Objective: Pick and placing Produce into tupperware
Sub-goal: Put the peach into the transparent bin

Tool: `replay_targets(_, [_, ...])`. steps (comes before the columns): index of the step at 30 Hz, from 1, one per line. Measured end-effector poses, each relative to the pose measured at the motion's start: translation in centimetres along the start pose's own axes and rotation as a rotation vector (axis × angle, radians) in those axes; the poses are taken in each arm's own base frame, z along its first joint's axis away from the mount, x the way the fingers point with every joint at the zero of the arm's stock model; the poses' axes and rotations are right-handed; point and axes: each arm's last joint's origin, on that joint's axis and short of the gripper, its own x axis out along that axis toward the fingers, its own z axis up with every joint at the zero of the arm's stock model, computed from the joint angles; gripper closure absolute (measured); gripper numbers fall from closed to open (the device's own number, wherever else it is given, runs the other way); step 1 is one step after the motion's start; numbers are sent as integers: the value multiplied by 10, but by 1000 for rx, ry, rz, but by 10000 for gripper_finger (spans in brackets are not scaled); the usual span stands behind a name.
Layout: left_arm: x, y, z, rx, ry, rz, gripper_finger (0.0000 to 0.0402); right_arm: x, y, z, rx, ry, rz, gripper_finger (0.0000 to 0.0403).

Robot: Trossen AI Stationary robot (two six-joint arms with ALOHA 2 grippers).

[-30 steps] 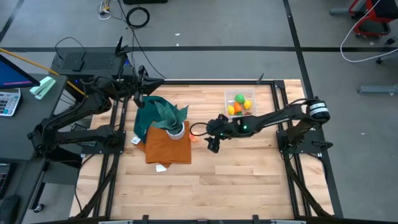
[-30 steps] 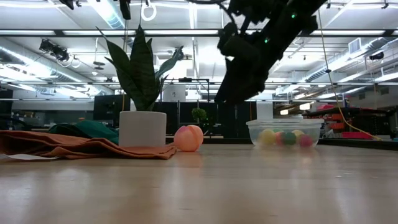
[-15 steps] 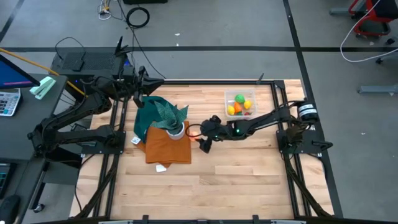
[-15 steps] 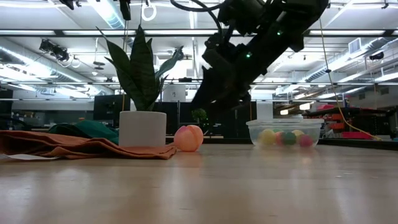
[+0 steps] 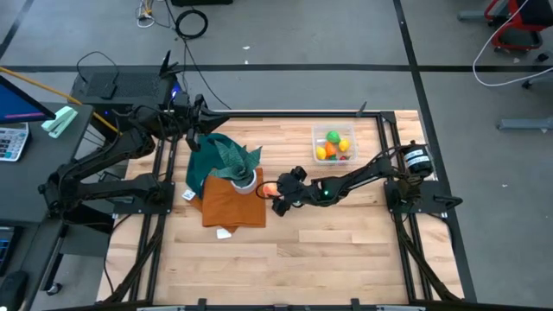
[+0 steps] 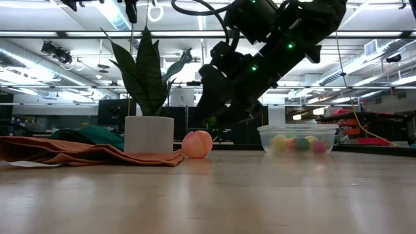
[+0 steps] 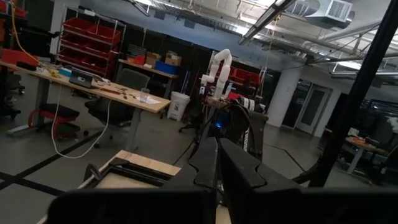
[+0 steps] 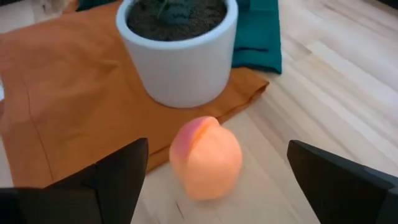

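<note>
While the high view shows most of the peach (image 5: 269, 189) at the right gripper's tip, the right wrist view shows it whole (image 8: 206, 158) btwn wide-apart fingers (image 8: 118, 174), untouched, just beside the white pot (image 8: 178, 56) on the orange cloth (image 8: 62, 112). Right arm reaches low across the table. Tupperware (image 5: 333, 143) w/ other produce (image 5: 333, 137) sits well apart. Left gripper (image 5: 197, 121) waits at the back edge, fingers together.

No readable text, labels, brands or numbers in any view. The calculator (image 5: 10, 140) at the high view's left edge shows keys but no legible digits; the blue screen (image 5: 17, 97) beside it shows nothing readable. Red shelf bins (image 7: 93, 34) in the left wrist view carry no legible markings.
</note>
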Motion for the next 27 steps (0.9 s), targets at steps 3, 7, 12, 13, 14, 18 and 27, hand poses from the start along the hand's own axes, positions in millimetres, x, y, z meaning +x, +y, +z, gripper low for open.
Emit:
replay_targets(3, [0, 0, 0, -7, 1, 0, 380, 5, 6, -1, -5, -1, -1, 53])
replay_targets(7, [0, 0, 0, -15, 4, 1, 390, 16, 15, 1, -16, -13, -12, 53])
replay_targets(12, [0, 0, -1, -21, 11, -3, 392, 35, 20, 5, -32, -1, -70, 53])
replay_targets(13, [0, 0, -1, -21, 12, -7, 389, 39, 20, 4, -46, 19, -93, 53])
replay_targets(14, [0, 0, -1, -21, 13, -9, 386, 42, 21, 4, -48, 27, -100, 53])
replay_targets(18, [0, 0, -2, -25, 19, -9, 378, 47, 19, 0, -31, 60, -125, 53])
replay_targets(27, [0, 0, -2, -25, 21, -9, 393, 45, 16, -5, 35, 90, -164, 70])
